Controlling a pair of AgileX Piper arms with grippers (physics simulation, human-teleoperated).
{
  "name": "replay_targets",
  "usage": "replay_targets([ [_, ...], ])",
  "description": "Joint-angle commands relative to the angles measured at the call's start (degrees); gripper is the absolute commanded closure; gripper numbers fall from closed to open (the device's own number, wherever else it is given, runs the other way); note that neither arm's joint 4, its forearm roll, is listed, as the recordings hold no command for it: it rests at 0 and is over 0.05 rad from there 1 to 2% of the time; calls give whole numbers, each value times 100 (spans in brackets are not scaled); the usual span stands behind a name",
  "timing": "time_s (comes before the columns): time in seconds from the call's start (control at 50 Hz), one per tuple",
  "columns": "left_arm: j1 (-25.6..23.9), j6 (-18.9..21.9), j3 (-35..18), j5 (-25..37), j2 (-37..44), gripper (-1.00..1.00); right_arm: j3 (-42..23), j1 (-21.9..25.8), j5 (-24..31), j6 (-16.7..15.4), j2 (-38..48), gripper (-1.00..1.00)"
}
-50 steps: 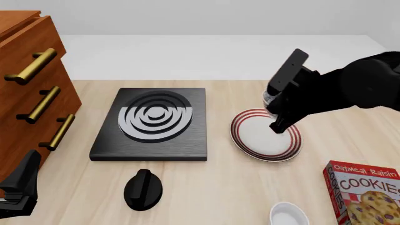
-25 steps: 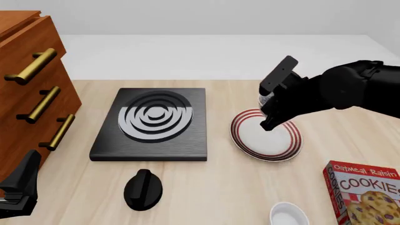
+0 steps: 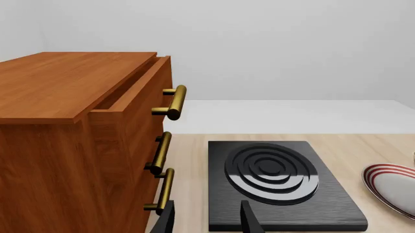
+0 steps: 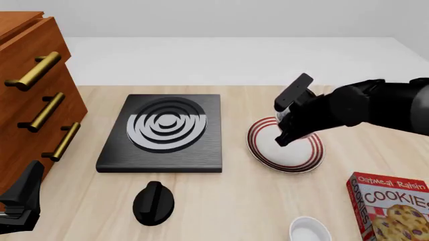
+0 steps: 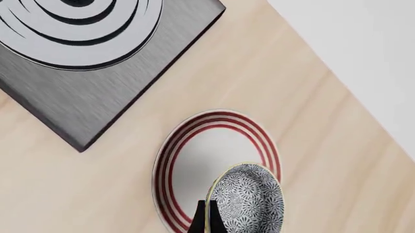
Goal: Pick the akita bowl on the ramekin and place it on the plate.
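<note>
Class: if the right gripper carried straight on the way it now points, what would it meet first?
Probably the plate: the right gripper, shut on the akita bowl, points down at it, though the gap is unclear.

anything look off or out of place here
Nothing spilled or damaged. The one oddity: the dresser's top drawer stands slightly open. The akita bowl hangs in the right gripper above the plate, not yet set down. The ramekin sits empty.

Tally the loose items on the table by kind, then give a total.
Dishes: 3 — grey speckled akita bowl, red-ringed white plate, plain white ramekin
Black stove: 1
Black knob: 1
Red cookie box: 1
Total: 6
</note>
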Motion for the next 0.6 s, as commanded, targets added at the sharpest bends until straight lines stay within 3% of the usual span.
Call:
replay_targets([
  [0.02, 0, 0, 0, 0, 0, -100, 83, -75, -301, 13, 245, 100],
  [0.32, 0, 0, 0, 0, 0, -100, 89, -132, -524, -92, 573, 100],
  [0.6, 0, 0, 0, 0, 0, -100, 133, -88, -714, 38, 771, 100],
])
